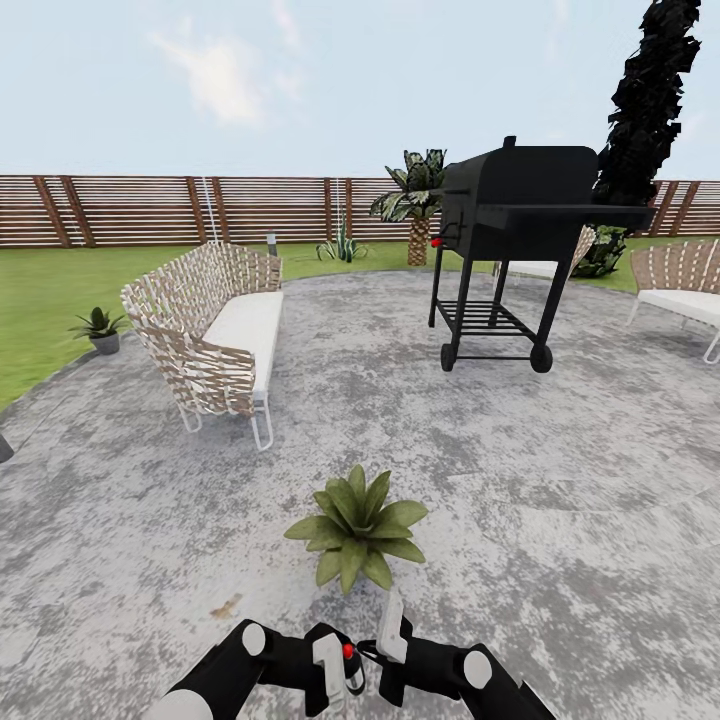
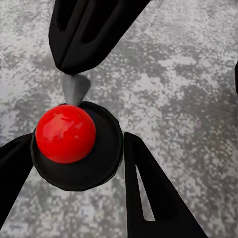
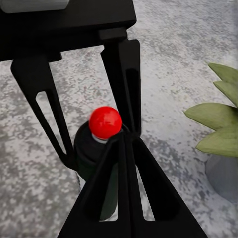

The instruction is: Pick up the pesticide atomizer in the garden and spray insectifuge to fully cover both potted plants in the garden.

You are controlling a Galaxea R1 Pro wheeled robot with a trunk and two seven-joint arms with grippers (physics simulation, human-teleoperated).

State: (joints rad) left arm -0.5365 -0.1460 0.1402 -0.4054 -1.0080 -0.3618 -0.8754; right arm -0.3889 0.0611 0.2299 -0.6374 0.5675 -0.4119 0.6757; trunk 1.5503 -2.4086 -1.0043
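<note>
at the bottom centre of the head view, the left end effector (image 1: 338,668) is clenched on the small dark spray bottle with a red ball top (image 2: 66,133). the right end effector (image 3: 126,136) is pinched closed with its tips touching the bottle's shoulder (nothing between them). just above stands a green-leaved rosette in a grey pot (image 1: 357,528) on the mottled grey stone patio (image 1: 560,470); a second potted rosette (image 1: 100,328) sits at the left edge.

You will find no readable text, label, brand, number or sign here: the atomizer (image 3: 99,148) shows you only its plain red top, and the grill (image 1: 520,215) and sofa (image 1: 215,330) carry no lettering.
</note>
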